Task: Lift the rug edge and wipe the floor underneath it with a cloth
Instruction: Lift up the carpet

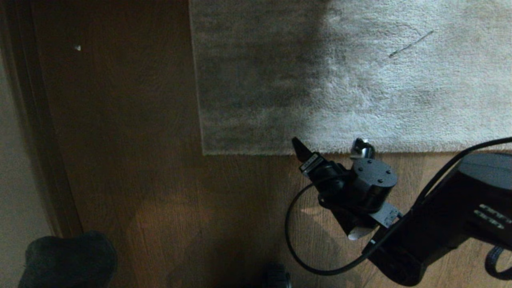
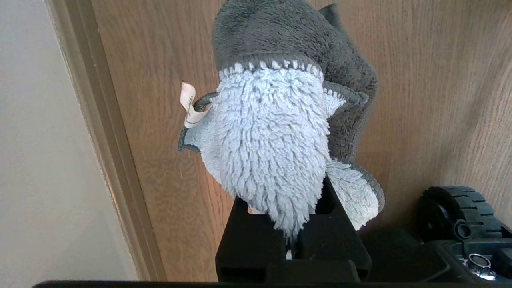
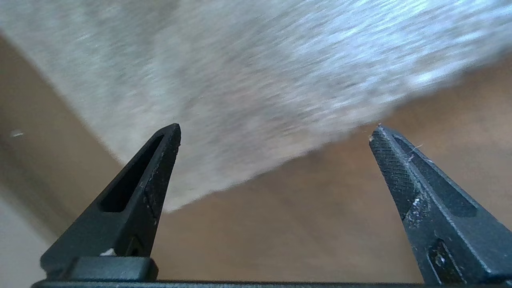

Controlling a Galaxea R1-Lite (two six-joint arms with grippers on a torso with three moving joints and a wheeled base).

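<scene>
The right hand (image 1: 330, 149) hung spread wide just over the rug edge (image 1: 256, 152), which lay flat on the floor (image 1: 120, 160). It would do best to straddle the border squarely before pinching. The left hand (image 2: 290, 244) was clenched on the cloth (image 2: 272, 140).

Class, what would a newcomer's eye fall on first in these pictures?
The pale rug fills the upper right of the head view, its edge lying flat on the dark floor. The right gripper hangs at that edge, fingers wide open. The left gripper is shut on a fluffy cloth above bare floor beside the wall.
</scene>
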